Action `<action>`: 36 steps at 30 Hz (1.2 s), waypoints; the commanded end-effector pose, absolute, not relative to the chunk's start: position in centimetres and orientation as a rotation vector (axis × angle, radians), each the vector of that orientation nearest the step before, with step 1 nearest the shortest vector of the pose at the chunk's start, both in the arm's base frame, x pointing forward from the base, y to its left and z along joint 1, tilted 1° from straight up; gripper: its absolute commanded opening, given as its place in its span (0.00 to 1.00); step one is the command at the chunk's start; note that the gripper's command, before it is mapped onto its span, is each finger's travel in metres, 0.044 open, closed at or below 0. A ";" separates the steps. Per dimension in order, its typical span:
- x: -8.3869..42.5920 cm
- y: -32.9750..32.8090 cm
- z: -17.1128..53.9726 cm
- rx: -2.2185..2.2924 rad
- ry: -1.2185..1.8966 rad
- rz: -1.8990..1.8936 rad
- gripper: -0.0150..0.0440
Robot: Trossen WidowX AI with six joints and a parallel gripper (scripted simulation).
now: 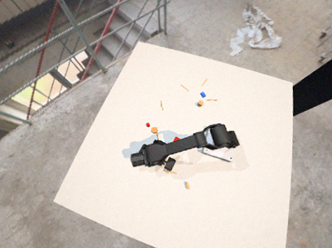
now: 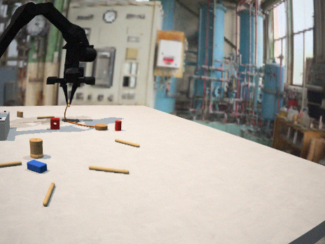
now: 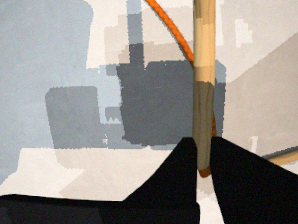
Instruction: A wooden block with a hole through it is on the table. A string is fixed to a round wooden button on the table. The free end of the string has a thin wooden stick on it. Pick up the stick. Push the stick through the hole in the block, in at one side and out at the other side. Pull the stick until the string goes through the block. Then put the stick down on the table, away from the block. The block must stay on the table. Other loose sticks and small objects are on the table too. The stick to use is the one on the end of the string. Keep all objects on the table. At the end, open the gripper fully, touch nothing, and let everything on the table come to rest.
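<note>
The red block (image 1: 176, 138) (image 2: 52, 127) stands on the table, its hole visible in the exterior view; the arm partly covers it in the top view. The round wooden button (image 1: 154, 129) (image 2: 101, 127) lies on the table. My gripper (image 2: 68, 103) (image 3: 200, 147) is shut on the string's wooden stick (image 3: 204, 45), near its string end, well above the table. In the exterior view the stick is seen nearly end-on. The orange string (image 2: 84, 125) (image 3: 172, 31) hangs from the stick and runs along the table to the button, beside the block.
A red cylinder (image 1: 147, 124) (image 2: 118, 125) stands near the button. A wooden spool (image 1: 200, 103) (image 2: 36, 148), a blue block (image 1: 203, 95) (image 2: 36, 166) and several loose sticks lie farther off. Another loose stick (image 1: 170, 172) (image 2: 45, 117) and a small wooden piece (image 1: 187, 185) (image 2: 19, 113) lie beyond the arm.
</note>
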State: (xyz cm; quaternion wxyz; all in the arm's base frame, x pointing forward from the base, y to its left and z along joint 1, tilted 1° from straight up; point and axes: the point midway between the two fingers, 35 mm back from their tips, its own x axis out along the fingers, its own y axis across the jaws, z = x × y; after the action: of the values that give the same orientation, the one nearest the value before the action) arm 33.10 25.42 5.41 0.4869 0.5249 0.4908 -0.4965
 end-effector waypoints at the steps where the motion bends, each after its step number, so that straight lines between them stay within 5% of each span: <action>1: 33.2 26.1 5.6 1.286 1.194 -1.208 0.25; 36: 33.1 30.2 5.8 1.296 1.204 -1.201 0.25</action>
State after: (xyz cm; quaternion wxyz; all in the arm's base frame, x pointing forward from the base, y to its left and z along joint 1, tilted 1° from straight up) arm 33.09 29.88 5.56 0.4852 0.5274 0.4926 -0.4937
